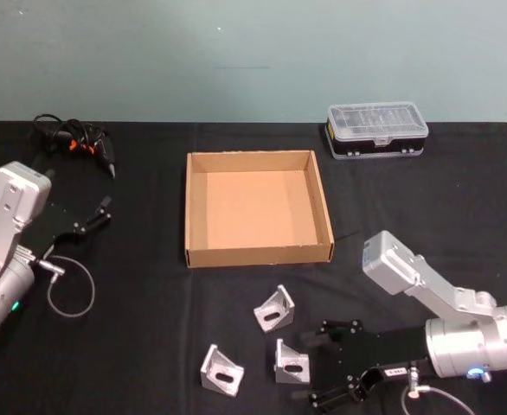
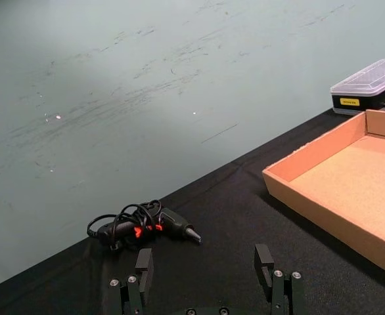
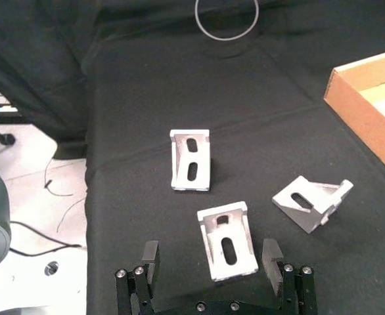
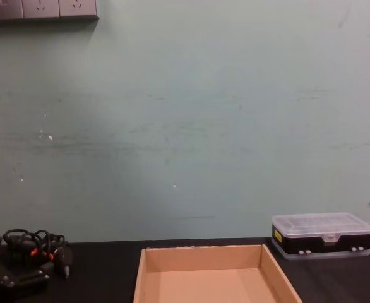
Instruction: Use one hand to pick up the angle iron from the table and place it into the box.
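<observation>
Three silver angle irons lie on the black table [image 1: 426, 199] in front of the brown cardboard box [image 1: 258, 249]. My right gripper [image 1: 314, 367] hangs low and open at the nearest angle iron [image 1: 290, 362]. In the right wrist view that iron [image 3: 226, 240] lies between the spread fingers of the right gripper [image 3: 211, 256], with a gap on each side. The other two irons [image 3: 191, 160] [image 3: 312, 199] lie farther out. My left gripper [image 1: 98, 216] rests open at the table's left, holding nothing. The box is empty.
A clear-lidded black case [image 1: 376, 130] stands behind the box at the right. A black corded tool with orange marks [image 1: 79, 140] lies at the back left. A loose grey cable loop [image 1: 72, 290] lies near the left arm.
</observation>
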Motion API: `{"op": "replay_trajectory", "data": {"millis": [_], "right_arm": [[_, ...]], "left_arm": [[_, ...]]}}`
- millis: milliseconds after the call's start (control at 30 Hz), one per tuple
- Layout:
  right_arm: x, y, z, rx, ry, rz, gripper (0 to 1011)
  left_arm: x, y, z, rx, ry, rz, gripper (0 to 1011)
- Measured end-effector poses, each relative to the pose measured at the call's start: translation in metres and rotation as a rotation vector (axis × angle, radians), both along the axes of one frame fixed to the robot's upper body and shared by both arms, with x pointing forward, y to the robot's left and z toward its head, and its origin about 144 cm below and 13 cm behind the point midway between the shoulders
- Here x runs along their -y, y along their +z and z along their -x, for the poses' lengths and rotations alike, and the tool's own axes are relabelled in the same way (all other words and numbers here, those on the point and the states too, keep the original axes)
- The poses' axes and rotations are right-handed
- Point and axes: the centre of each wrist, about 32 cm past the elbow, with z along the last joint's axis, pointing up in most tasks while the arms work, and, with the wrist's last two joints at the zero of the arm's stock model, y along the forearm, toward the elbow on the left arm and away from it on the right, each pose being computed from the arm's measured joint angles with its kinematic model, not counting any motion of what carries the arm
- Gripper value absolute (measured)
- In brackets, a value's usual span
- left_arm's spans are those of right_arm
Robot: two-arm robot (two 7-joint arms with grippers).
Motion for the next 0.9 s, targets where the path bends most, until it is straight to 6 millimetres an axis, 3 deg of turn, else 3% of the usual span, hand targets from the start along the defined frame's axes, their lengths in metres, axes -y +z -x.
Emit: {"op": "replay_trajectory", "data": {"millis": [900], "right_arm": [[-0.024, -0.007, -0.028, -0.007, 0.054, 0.01, 1002]], "left_arm": [[0.0, 0.0, 0.0, 0.0, 0.0, 0.0, 1011]]}}
